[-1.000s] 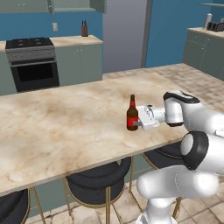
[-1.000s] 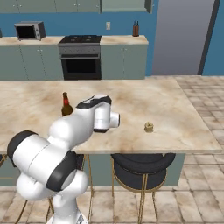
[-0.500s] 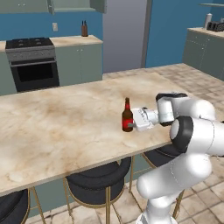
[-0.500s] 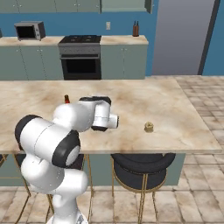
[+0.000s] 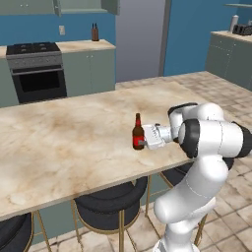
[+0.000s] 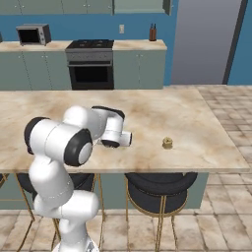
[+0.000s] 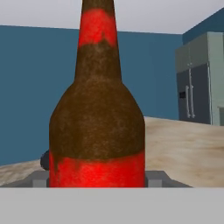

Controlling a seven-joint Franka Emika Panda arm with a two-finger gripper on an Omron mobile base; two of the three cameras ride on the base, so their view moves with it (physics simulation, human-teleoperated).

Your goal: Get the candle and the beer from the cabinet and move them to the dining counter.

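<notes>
The beer (image 5: 138, 135), a dark brown bottle with a red label, stands upright at the near side of the dining counter (image 5: 64, 138). My gripper (image 5: 142, 143) is shut on its lower body from the right. In the hand view the beer (image 7: 97, 118) looms close between my fingertips (image 7: 155, 178). The candle (image 6: 168, 142), a tiny tan cylinder, sits alone on the dining counter (image 6: 197, 123) to the right of my arm. The grey-green cabinet (image 5: 83, 5) hangs on the far wall above the stove.
Black round stools (image 5: 106, 204) on gold legs stand under the counter's near edge. A stove (image 5: 37, 69) and low cabinets line the far wall, with a microwave (image 6: 33, 34) at the left and a tall grey refrigerator (image 5: 140, 39) beside them.
My gripper has carried the beer leftward over the counter, and my elbow has swung in toward the counter. The candle has stayed put.
</notes>
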